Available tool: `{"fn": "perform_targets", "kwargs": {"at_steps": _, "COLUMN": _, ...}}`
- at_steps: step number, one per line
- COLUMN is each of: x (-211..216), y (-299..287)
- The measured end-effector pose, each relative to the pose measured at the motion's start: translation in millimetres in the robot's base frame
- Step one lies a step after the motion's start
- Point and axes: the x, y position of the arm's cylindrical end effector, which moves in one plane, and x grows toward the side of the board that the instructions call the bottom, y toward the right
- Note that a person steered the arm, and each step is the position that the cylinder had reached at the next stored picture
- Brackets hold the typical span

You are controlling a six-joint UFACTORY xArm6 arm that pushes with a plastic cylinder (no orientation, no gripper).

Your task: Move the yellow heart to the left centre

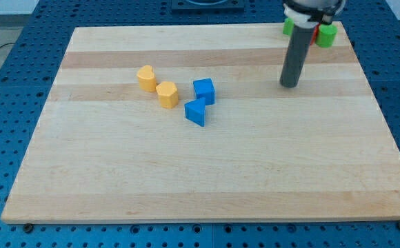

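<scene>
My tip stands upright on the wooden board, touching nothing. Well to its left sit two glossy yellow blocks, one heart-shaped, beside a blue cube.

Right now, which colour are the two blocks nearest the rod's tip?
Green and red: the blocks at the board's top right corner, seen in the camera view.

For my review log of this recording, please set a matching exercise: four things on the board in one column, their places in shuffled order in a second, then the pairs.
Things:
1. my tip
2. blue cube
3. green block
4. yellow heart

Places:
A. leftmost of the central cluster
B. at the view's top right corner of the board
C. on bare wood, to the view's right of the cluster
D. just above the blue wedge-like block

Pairs: 1-C, 2-D, 3-B, 4-A
</scene>
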Motion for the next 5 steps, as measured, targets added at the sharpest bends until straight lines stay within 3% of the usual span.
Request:
{"fn": "perform_targets", "kwargs": {"at_steps": 3, "x": 0.0, "y": -113.4}}
{"fn": "perform_targets", "kwargs": {"at_steps": 5, "x": -21.6, "y": -187.6}}
